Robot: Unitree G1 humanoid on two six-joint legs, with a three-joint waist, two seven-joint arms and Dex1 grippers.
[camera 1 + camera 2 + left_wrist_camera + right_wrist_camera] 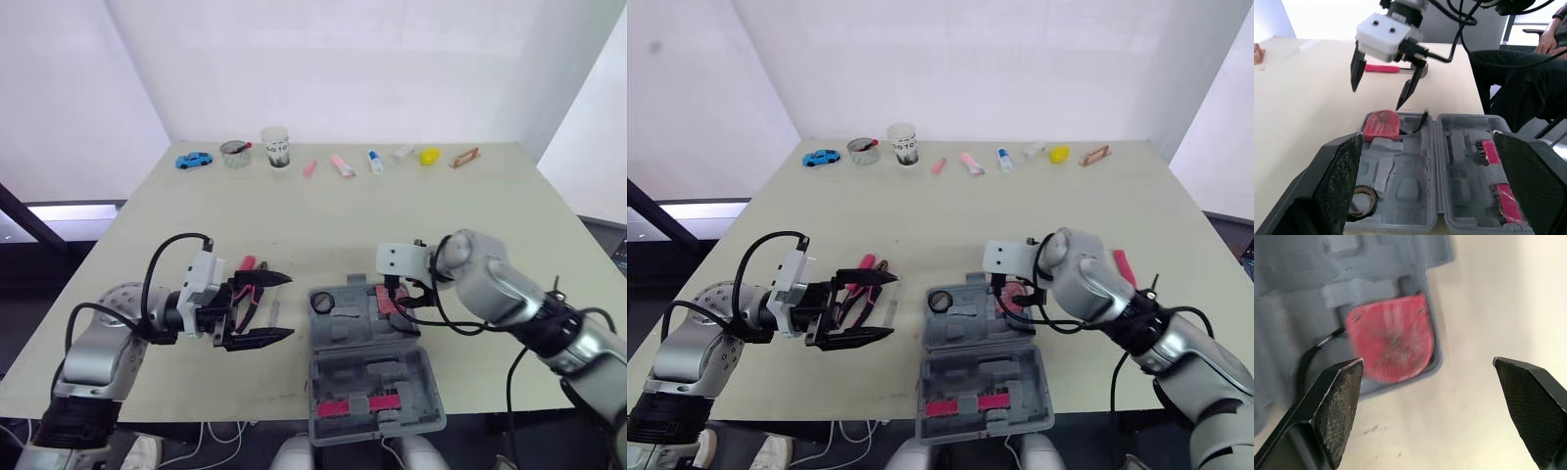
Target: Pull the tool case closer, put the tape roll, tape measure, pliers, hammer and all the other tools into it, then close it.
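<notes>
The grey tool case (364,380) lies open near the table's front edge. Its far half holds a black tape roll (323,304) and a red tape measure (389,298). My right gripper (409,293) hangs open just above the tape measure (1393,345), with nothing between its fingers. Left of the case, pink-handled pliers (249,286) lie on the table. My left gripper (285,307) is open beside them and points toward the case (1415,191). A pink-handled tool (1122,266) lies on the table to the right of my right arm.
Along the far edge stand a blue toy car (194,160), a tin (235,154), a cup (276,147), small pink items and a yellow object (429,155). A seated person (1528,63) is beyond the table's front edge, toward the right.
</notes>
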